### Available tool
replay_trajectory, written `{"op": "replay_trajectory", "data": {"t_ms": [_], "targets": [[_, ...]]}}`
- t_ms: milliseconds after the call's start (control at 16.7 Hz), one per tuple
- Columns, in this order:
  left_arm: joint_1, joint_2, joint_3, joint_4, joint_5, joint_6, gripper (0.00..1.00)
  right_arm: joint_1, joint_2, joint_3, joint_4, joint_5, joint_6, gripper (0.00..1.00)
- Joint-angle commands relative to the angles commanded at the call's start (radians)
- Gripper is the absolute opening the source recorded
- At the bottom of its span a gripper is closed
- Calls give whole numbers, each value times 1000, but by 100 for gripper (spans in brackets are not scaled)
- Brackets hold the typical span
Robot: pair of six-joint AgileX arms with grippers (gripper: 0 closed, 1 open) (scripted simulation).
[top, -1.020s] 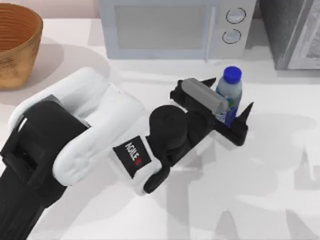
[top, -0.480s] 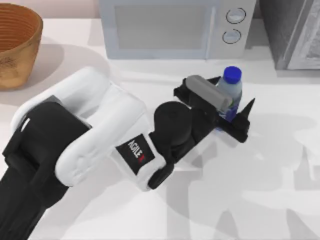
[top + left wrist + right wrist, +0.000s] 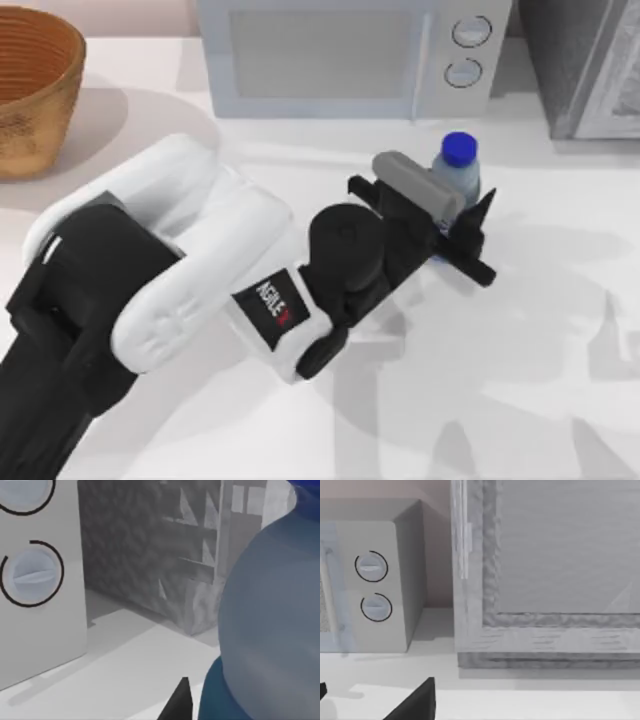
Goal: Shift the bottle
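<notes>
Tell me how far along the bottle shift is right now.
Done: the left gripper has reached the bottle and closed around its body, in front of the microwave. In hand: the bottle sits upright in that grip; the left wrist view shows it right up against the camera. Left: carrying it to a new spot and releasing it. Whether it is lifted off the table cannot be told.

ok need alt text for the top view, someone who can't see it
The left gripper is closed around the bottle, just in front of the microwave. A wicker basket sits at the table's far left.
</notes>
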Motion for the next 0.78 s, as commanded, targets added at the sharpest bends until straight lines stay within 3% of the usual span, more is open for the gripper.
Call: {"op": "replay_trajectory", "data": {"t_ms": [120, 180, 780], "targets": [[0, 0, 0, 0, 0, 0, 2, 0, 0, 0, 0, 0, 0, 100], [0, 0, 0, 0, 0, 0, 0, 0, 0, 0, 0, 0, 0, 100], [16, -9, -11, 6, 13, 2, 0, 0, 0, 0, 0, 0, 0, 100]]}}
